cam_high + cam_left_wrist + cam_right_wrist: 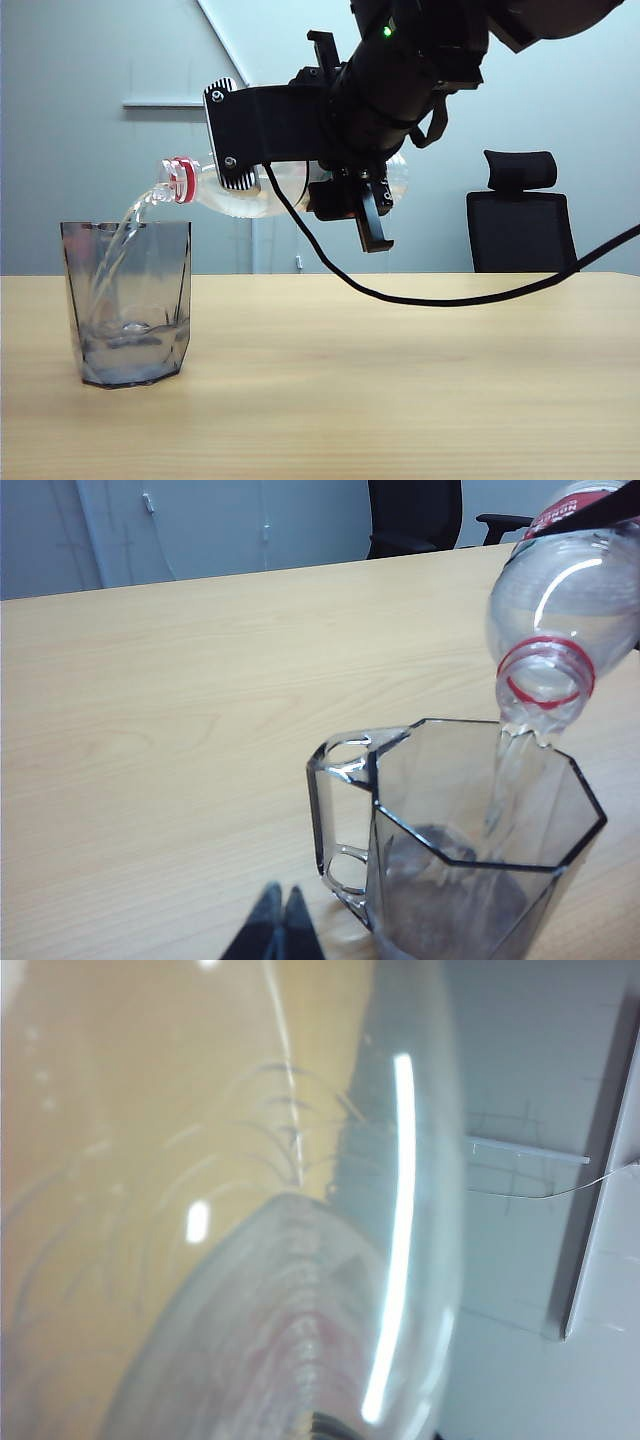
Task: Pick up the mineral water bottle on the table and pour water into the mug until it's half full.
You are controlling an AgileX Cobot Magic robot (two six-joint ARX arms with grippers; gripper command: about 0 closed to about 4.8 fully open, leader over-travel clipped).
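mineral water bottle (pixel 250 190) in right gripper (pixel 300 165) fingers, left gripper (pixel 278 925) low

A black office chair (pixel 521 212) stands behind the table's far edge. A black cable (pixel 420 297) droops over the tabletop. Grey wall beyond.

bottle (pixel 250 190) above mug (pixel 127 305), mug on table (pixel 400 380)

The exterior camera sits low at the table's (pixel 400 380) near edge, looking level across it at the far wall, the mug (pixel 127 305) at left. The left wrist camera looks down from close by into that same mug (pixel 470 860), sharing the bottle's (pixel 560 610) mouth with the exterior view. The right wrist camera is pressed against the bottle (pixel 330 1290), blurred.
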